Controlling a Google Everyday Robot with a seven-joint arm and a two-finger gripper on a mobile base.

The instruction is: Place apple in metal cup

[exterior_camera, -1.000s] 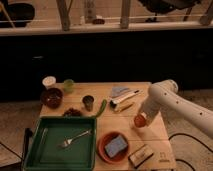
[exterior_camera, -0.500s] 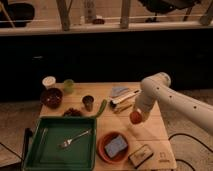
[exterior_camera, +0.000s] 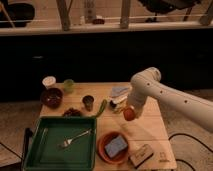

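The apple (exterior_camera: pixel 129 114), small, round and orange-red, hangs above the wooden table (exterior_camera: pixel 150 132) right of centre. My gripper (exterior_camera: pixel 130 112) is shut on it at the end of the white arm (exterior_camera: pixel 165 95) that reaches in from the right. The metal cup (exterior_camera: pixel 88 102), a small dark cylinder, stands upright on the table to the left of the apple, with a clear gap between them.
A green tray (exterior_camera: pixel 60 145) with a fork (exterior_camera: pixel 75 139) fills the front left. An orange bowl with a blue sponge (exterior_camera: pixel 115 146) sits at the front. Dark bowl (exterior_camera: pixel 51 96), white cup (exterior_camera: pixel 48 81), light green cup (exterior_camera: pixel 68 85), grapes (exterior_camera: pixel 73 112) and a green vegetable (exterior_camera: pixel 101 107) surround the metal cup.
The arm has carried the apple leftward across the table, closer to the metal cup. The grip stays shut on the fruit.
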